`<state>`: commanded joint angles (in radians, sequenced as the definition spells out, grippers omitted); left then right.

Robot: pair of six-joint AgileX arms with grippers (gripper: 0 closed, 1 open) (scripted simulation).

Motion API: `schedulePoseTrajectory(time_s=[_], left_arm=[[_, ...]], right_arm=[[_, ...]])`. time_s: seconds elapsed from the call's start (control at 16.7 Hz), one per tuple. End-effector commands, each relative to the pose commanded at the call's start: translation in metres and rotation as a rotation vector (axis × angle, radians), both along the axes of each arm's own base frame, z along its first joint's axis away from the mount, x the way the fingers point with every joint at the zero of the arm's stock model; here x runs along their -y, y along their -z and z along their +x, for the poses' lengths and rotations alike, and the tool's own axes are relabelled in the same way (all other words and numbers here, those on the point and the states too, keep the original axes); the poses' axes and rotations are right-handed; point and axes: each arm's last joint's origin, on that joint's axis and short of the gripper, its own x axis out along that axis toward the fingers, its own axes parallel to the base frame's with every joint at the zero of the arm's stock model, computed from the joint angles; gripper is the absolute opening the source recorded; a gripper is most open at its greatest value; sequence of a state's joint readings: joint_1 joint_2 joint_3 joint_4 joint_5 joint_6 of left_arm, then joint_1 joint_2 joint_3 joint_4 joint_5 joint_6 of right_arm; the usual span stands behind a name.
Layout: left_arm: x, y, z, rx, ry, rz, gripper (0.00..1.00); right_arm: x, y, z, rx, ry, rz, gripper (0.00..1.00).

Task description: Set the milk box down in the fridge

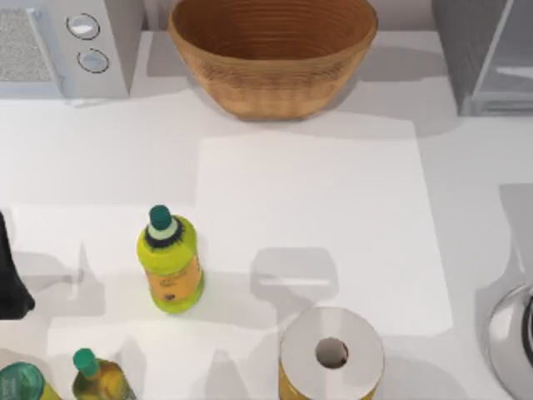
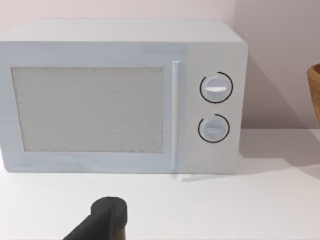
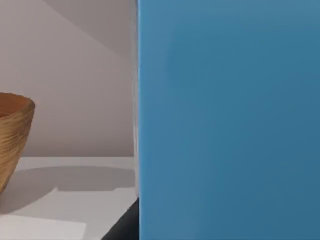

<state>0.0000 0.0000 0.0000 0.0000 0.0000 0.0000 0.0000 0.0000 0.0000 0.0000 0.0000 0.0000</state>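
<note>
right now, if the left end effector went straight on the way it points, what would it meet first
Most likely the microwave: the left wrist view faces its door squarely across bare table. How far off it stands is hard to judge.

No text, label or number is legible on anything here.

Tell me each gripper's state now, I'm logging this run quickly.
Left gripper: cannot be told.
Right gripper: cannot be told; the milk box sits close before its camera.
</note>
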Motion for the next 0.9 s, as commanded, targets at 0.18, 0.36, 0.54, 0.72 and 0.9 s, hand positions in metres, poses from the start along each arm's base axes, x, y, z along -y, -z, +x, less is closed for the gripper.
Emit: schedulePoseTrajectory(time_s=[0.18,0.36,0.54,0.72,0.9], left_arm=[[0.0,0.0,0.0,0.0,0.0,0.0,1.0],[0.0,0.0,0.0,0.0,0.0,0.0,1.0],[0.0,0.0,0.0,0.0,0.0,0.0,1.0],[0.0,0.0,0.0,0.0,0.0,0.0,1.0],[0.0,0.0,0.0,0.0,0.0,0.0,1.0]], right_arm=[[0.0,-0.015,-0.004,0.058,0.005,0.004,0.0],[0.001,-0.025,-0.001,0.074,-0.001,0.004,0.0],[0.003,-0.046,0.009,0.096,-0.007,0.0,0.0],[0.007,-0.068,0.034,0.089,-0.009,-0.003,0.0],[0.017,-0.075,0.079,0.025,-0.009,0.003,0.0]])
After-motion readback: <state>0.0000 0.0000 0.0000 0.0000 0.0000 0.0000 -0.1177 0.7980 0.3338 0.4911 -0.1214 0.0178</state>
